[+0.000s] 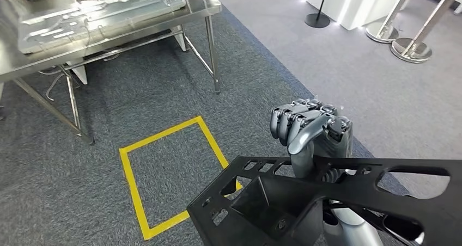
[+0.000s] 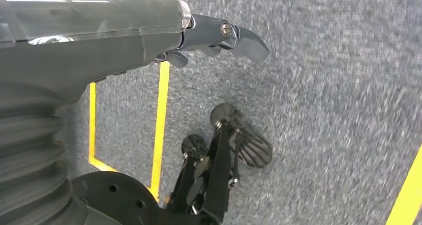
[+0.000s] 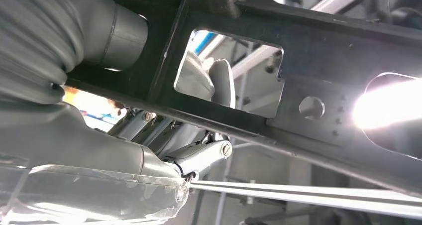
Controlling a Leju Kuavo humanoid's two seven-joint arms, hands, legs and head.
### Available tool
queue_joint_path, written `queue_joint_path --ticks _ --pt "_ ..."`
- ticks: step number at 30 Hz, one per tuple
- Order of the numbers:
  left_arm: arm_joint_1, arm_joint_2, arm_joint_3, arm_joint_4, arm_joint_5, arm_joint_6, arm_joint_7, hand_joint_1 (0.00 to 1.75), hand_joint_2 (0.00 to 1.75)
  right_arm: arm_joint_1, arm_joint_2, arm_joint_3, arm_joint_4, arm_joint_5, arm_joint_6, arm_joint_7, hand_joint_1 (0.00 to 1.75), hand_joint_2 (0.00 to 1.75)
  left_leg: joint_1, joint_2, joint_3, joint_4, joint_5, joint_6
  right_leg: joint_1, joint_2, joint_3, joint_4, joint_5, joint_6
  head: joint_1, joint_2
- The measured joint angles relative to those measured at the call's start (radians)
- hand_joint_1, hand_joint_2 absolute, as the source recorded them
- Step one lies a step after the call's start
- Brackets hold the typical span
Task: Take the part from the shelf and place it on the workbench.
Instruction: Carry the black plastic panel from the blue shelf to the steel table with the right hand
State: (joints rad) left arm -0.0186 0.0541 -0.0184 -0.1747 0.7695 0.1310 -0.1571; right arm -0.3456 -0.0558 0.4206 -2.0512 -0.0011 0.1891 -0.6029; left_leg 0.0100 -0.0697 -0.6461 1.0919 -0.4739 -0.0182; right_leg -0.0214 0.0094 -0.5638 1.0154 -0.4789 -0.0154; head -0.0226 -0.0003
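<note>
Black perforated part [image 1: 348, 197] sits gripped in my right hand [image 1: 310, 129], fingers curled over its edge, low and near the body. My left hand [image 2: 219, 36] hangs with nothing in it. I'd keep the part level walking to the steel counter [image 1: 32, 61], minding its legs [image 1: 213, 55] and the stanchions [image 1: 411, 47].

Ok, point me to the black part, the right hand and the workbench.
black part [image 1: 381, 172], head view, on its flat perforated top bar.
right hand [image 1: 310, 123], head view, on the curled fingers above the part.
workbench [image 1: 204, 9], head view, on the bare steel corner of its top.
</note>
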Motion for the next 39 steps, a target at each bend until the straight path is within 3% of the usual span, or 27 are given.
queue_joint_path --ticks 2,3,4,5,7,9,10,12,13,15,16,17,18,19,20,21,22,24,27,29,31,33,34,35,36,37,39 --pt "-0.004 -0.002 0.0 0.0 0.002 -0.003 -0.003 0.0 1.75 0.001 0.001 0.0 0.001 0.001 -0.001 -0.004 1.75 1.75 0.002 0.047 -0.062 0.127 -0.06 -0.008 0.004 -0.028 0.002 -0.001 -0.003 -0.006 0.0 0.0" --pt "-0.005 -0.002 0.0 0.0 0.003 -0.004 -0.006 0.0 1.75 0.002 0.001 0.0 0.001 0.001 -0.001 -0.006 1.75 1.75 0.003 0.055 -0.088 0.18 -0.079 -0.01 0.005 -0.042 0.003 -0.001 -0.004 -0.006 0.0 0.0" --pt "-0.005 -0.004 0.0 0.0 0.003 -0.006 -0.008 0.0 1.75 0.003 0.001 0.0 0.002 0.001 -0.001 -0.007 1.75 1.75 0.005 0.06 -0.098 0.2 -0.079 -0.011 0.006 -0.056 0.004 -0.001 -0.006 -0.006 0.0 0.0" --pt "-0.004 -0.004 0.0 0.0 0.004 -0.007 -0.01 0.0 1.75 0.003 0.001 0.0 0.003 0.001 -0.001 -0.008 1.75 1.75 0.005 0.064 -0.088 0.183 -0.061 -0.011 0.007 -0.068 0.006 -0.001 -0.009 -0.005 0.0 0.0" --pt "-0.003 -0.005 0.001 0.0 0.004 -0.009 -0.015 0.0 1.75 0.003 0.002 0.0 0.003 0.001 0.002 -0.008 1.75 1.75 0.003 0.091 -0.017 0.054 0.0 -0.004 0.008 -0.092 0.015 -0.001 -0.015 0.0 0.0 0.0" --pt "-0.004 -0.005 0.004 0.0 0.005 -0.011 -0.019 0.0 1.75 0.002 0.002 0.0 0.003 0.001 0.005 -0.009 1.75 1.75 -0.008 0.123 0.04 -0.054 0.031 0.011 0.013 -0.113 0.022 -0.001 -0.022 0.01 0.0 0.0" --pt "-0.004 -0.005 0.007 0.0 0.006 -0.012 -0.02 0.0 1.75 0.002 0.002 0.0 0.003 0.001 0.007 -0.009 1.75 1.75 -0.013 0.129 0.048 -0.071 0.03 0.018 0.015 -0.123 0.024 -0.001 -0.024 0.015 0.0 0.0" --pt "-0.002 -0.005 0.011 0.0 0.006 -0.013 -0.023 0.0 1.75 0.001 0.005 0.0 0.003 0.001 0.009 -0.009 1.75 1.75 -0.014 0.107 0.046 -0.075 0.031 0.03 0.017 -0.141 0.028 -0.004 -0.027 0.026 0.0 0.0" --pt "-0.001 -0.006 0.014 0.0 0.006 -0.013 -0.024 0.0 1.75 0.001 0.007 0.001 0.003 0.001 0.01 -0.009 1.75 1.75 -0.012 0.095 0.048 -0.08 0.034 0.035 0.015 -0.131 0.031 -0.002 -0.032 0.033 0.0 0.0" --pt "-0.001 -0.007 0.016 0.0 0.006 -0.016 -0.026 0.0 1.75 0.0 0.01 0.001 0.003 0.001 0.01 -0.009 1.75 1.75 -0.005 0.075 0.055 -0.09 0.038 0.045 0.011 -0.077 0.012 0.05 -0.067 0.041 0.0 0.0" --pt "-0.002 -0.008 0.017 0.0 0.006 -0.017 -0.027 0.0 1.75 0.002 0.011 0.001 0.003 0.001 0.01 -0.008 1.75 1.75 -0.004 0.065 0.055 -0.092 0.039 0.048 0.009 -0.043 -0.015 0.108 -0.096 0.042 0.0 0.0" --pt "-0.003 -0.008 0.018 0.0 0.006 -0.019 -0.028 0.0 1.75 0.004 0.011 0.001 0.003 0.001 0.01 -0.008 1.75 1.75 -0.005 0.053 0.055 -0.091 0.04 0.05 0.008 -0.025 -0.052 0.179 -0.127 0.043 0.0 0.0" --pt "-0.004 -0.008 0.018 0.0 0.005 -0.022 -0.029 0.0 1.75 0.007 0.011 0.001 0.004 0.001 0.01 -0.008 1.75 1.75 -0.006 0.04 0.054 -0.09 0.04 0.052 0.008 -0.018 -0.087 0.241 -0.147 0.043 0.0 0.0" --pt "-0.004 -0.008 0.018 0.0 0.005 -0.024 -0.03 0.0 1.75 0.01 0.011 0.001 0.004 0.001 0.008 -0.009 1.75 1.75 -0.007 0.025 0.054 -0.089 0.039 0.052 0.008 -0.015 -0.11 0.275 -0.148 0.043 0.0 0.0" --pt "-0.005 -0.008 0.018 0.0 0.004 -0.026 -0.031 0.0 1.75 0.011 0.011 0.001 0.004 0.001 0.007 -0.011 1.75 1.75 -0.007 0.013 0.054 -0.087 0.039 0.053 0.008 -0.014 -0.115 0.27 -0.128 0.042 0.0 0.0" --pt "-0.005 -0.008 0.018 0.0 0.003 -0.028 -0.032 0.0 1.75 0.013 0.011 0.001 0.005 0.0 0.006 -0.015 1.75 1.75 -0.008 0.002 0.055 -0.084 0.037 0.052 0.008 -0.012 -0.1 0.226 -0.092 0.04 0.0 0.0" --pt "-0.004 -0.008 0.018 0.0 0.001 -0.03 -0.033 0.0 1.75 0.013 0.011 0.001 0.004 -0.005 0.006 -0.02 1.75 1.75 -0.008 -0.008 0.055 -0.081 0.035 0.051 0.008 -0.008 -0.073 0.155 -0.05 0.036 0.0 0.0" --pt "-0.001 -0.008 0.019 0.0 -0.002 -0.035 -0.034 0.0 1.75 0.014 0.012 0.0 0.004 -0.017 0.01 -0.032 1.75 1.75 -0.01 -0.021 0.053 -0.073 0.03 0.045 0.011 0.002 -0.028 0.042 -0.002 0.029 0.0 0.0" --pt "0.003 -0.008 0.019 0.0 -0.011 -0.045 -0.035 0.0 1.75 0.015 0.014 0.0 0.004 -0.028 0.013 -0.043 1.75 1.75 -0.009 -0.028 0.05 -0.075 0.029 0.029 0.015 0.008 -0.018 0.01 0.005 0.017 0.0 0.0" --pt "0.003 -0.007 0.018 0.0 -0.016 -0.048 -0.035 0.0 1.75 0.014 0.02 0.0 0.004 -0.029 0.014 -0.046 1.75 1.75 -0.009 -0.005 0.046 -0.06 0.016 0.019 0.011 0.001 -0.011 -0.001 0.009 0.005 0.0 0.0" --pt "0.0 -0.006 0.018 0.0 -0.018 -0.048 -0.035 0.0 1.75 0.015 0.027 0.0 0.004 -0.029 0.015 -0.049 1.75 1.75 -0.006 0.036 0.01 0.023 -0.032 0.009 0.007 -0.008 -0.004 -0.008 0.011 -0.003 0.0 0.0" --pt "-0.004 -0.006 0.018 0.0 -0.02 -0.049 -0.035 0.0 1.75 0.016 0.03 0.0 0.004 -0.028 0.014 -0.051 1.75 1.75 0.0 0.054 -0.054 0.152 -0.09 -0.001 0.007 -0.018 -0.003 -0.009 0.01 -0.006 0.0 0.0" --pt "-0.005 -0.006 0.018 0.0 -0.022 -0.049 -0.035 0.0 1.75 0.017 0.03 0.0 0.004 -0.026 0.013 -0.052 1.75 1.75 0.004 0.056 -0.075 0.194 -0.1 -0.005 0.007 -0.022 -0.002 -0.009 0.009 -0.006 0.0 0.0" --pt "-0.004 -0.006 0.018 0.0 -0.024 -0.05 -0.036 0.0 1.75 0.018 0.031 0.0 0.004 -0.024 0.012 -0.053 1.75 1.75 0.007 0.058 -0.078 0.198 -0.09 -0.008 0.007 -0.025 -0.001 -0.008 0.007 -0.004 0.0 0.0" --pt "-0.004 -0.006 0.018 0.0 -0.027 -0.051 -0.036 0.0 1.75 0.018 0.032 0.0 0.004 -0.022 0.011 -0.056 1.75 1.75 0.01 0.061 -0.059 0.161 -0.062 -0.01 0.007 -0.028 0.001 -0.008 0.006 -0.002 0.0 0.0" --pt "-0.003 -0.005 0.018 0.0 -0.029 -0.053 -0.037 0.0 1.75 0.018 0.032 0.0 0.005 -0.02 0.009 -0.058 1.75 1.75 0.011 0.065 -0.024 0.093 -0.025 -0.01 0.006 -0.029 0.005 -0.008 0.003 0.001 0.0 0.0" --pt "-0.003 -0.004 0.018 0.0 -0.034 -0.056 -0.038 0.0 1.75 0.018 0.032 0.0 0.005 -0.018 0.006 -0.061 1.75 1.75 0.008 0.074 0.043 -0.035 0.02 -0.003 0.009 -0.032 0.01 -0.007 -0.001 0.011 0.0 0.0"
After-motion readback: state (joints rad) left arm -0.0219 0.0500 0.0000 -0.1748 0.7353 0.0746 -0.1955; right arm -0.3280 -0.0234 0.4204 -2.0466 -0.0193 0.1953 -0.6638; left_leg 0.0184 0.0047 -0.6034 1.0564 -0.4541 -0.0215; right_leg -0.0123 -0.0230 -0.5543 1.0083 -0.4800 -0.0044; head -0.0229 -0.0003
